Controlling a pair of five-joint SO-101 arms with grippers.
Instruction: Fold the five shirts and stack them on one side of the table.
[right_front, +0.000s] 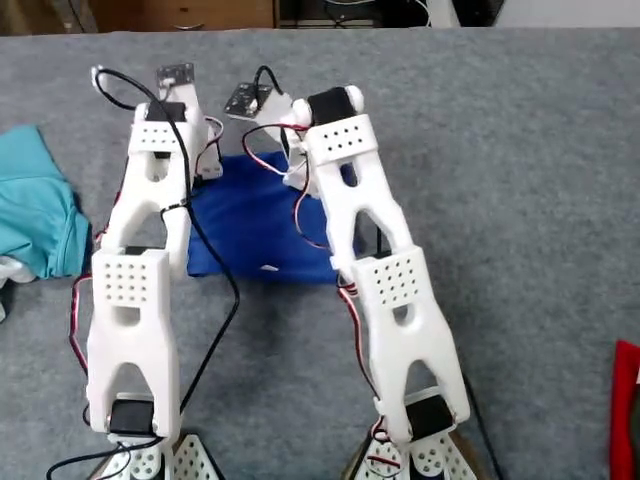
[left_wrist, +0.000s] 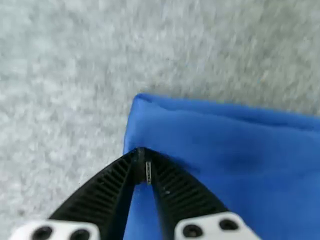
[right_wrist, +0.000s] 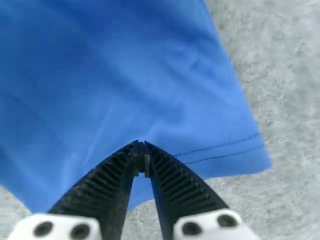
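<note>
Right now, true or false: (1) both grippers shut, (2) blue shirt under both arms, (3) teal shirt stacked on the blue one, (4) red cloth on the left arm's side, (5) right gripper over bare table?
1. The left gripper and the right gripper both have their jaws closed. True.
2. The blue shirt lies mid-table beneath both arms. True.
3. The teal shirt is stacked on the blue shirt. False: it lies apart from it, at the edge of the table on the left arm's side.
4. The red cloth lies on the left arm's side. False: it is at the edge on the right arm's side.
5. The right gripper is over bare table. False: it is over the blue shirt.
</note>
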